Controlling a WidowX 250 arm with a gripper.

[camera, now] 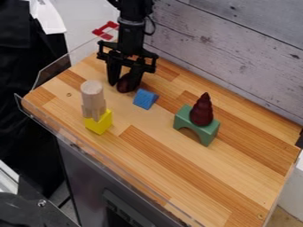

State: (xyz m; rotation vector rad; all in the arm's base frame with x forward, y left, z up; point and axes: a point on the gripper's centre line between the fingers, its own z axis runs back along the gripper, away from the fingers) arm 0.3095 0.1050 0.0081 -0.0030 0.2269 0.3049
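Observation:
The black gripper hangs low over the board's upper left part, pointing down. Right at its lower end is a dark red piece, partly covered by the gripper; whether it is held cannot be told. A blue block lies just to the right of and below the gripper. Nearer the front left edge, a pale wooden column stands upright on a forked pale piece, above a yellow block. To the right, a ridged dark red cone stands on a green arch block.
A wooden board forms the work surface, with a clear raised rim along its left side. Behind it runs a grey plank wall. A red object is beyond the upper left corner.

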